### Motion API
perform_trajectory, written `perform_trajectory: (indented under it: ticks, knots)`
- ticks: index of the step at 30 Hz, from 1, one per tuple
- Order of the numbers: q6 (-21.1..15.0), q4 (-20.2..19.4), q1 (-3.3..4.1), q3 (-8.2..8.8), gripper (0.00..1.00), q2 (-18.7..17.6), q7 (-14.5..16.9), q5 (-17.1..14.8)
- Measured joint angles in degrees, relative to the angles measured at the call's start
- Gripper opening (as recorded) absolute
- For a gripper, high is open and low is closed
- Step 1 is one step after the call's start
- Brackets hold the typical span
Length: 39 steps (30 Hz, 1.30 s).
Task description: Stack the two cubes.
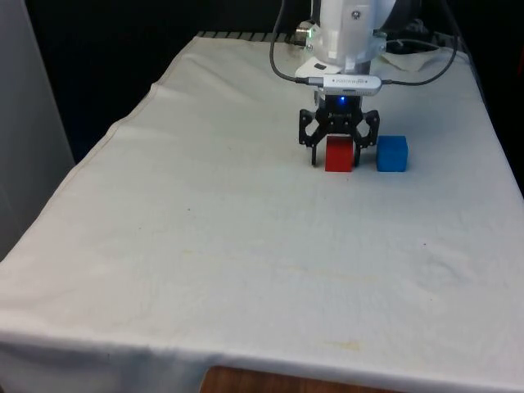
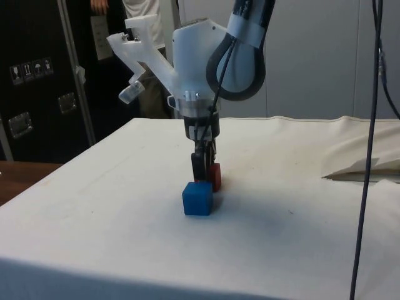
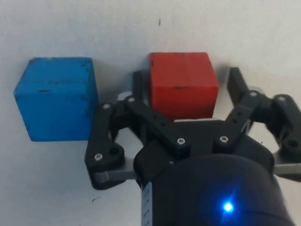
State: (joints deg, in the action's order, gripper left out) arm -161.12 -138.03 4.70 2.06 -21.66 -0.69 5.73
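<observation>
Your gripper [image 1: 339,155] stands low over the cloth-covered worktop [image 1: 246,246], its fingers [image 3: 141,89] spread apart on either side of the red cube [image 1: 339,154] with a sliver of gap at each face. In the front view the blue cube [image 1: 392,153] sits just beside the red one at its 3 o'clock, both resting on the cloth, unstacked.

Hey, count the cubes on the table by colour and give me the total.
Red cube: 1
Blue cube: 1
Total: 2
</observation>
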Motion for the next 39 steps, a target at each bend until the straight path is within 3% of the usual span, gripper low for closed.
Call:
perform_trajectory:
  ticks: [2,3,6,7,17,39]
  knots:
    - [0.00,0.00,0.00,0.00,0.34,0.00,0.00,0.00]
    - [0.00,0.00,0.00,0.00,0.34,0.00,0.00,0.00]
    - [0.00,0.00,0.06,0.00,0.02,0.00,0.00,0.00]
    - [0.00,0.00,0.06,0.00,0.00,0.00,0.00,0.00]
    - [0.00,0.00,0.06,0.06,0.01,0.11,0.00,0.00]
    - [10.66,-0.46,0.00,0.80,0.01,11.29,1.03,-0.06]
